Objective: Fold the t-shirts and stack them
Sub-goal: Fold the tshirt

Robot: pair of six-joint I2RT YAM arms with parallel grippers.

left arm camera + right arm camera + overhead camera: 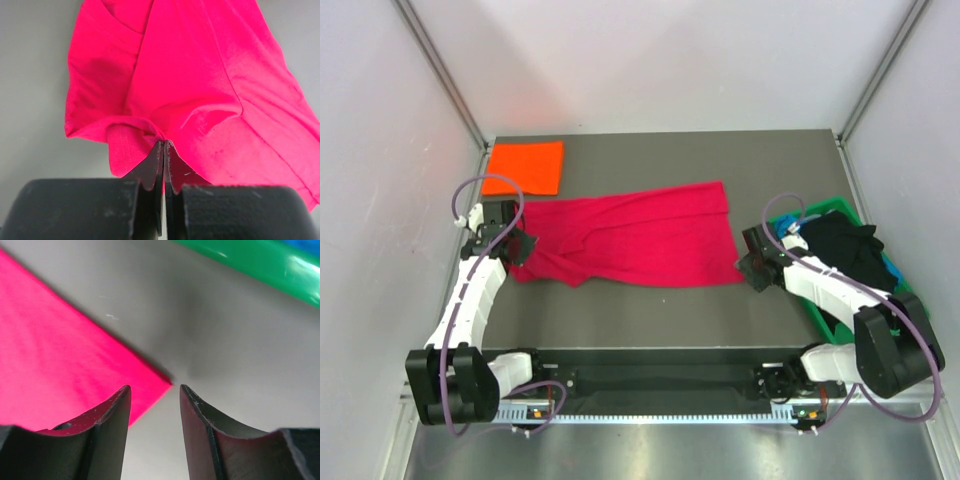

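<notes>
Our left gripper (164, 144) is clamped tight on the bunched left edge of the crimson t-shirt (640, 235). Our right gripper (154, 391) stands parted and empty by its near right corner. We see it spread on the desk (660, 312), the orange t-shirt (525, 167) folded far left.

The top external camera looks steeply down from above the near edge over the whole surface (650, 310). Each wrist camera sits close behind its own jaws, looking along them at the surface; all three views share the crimson t-shirt (640, 240).
</notes>
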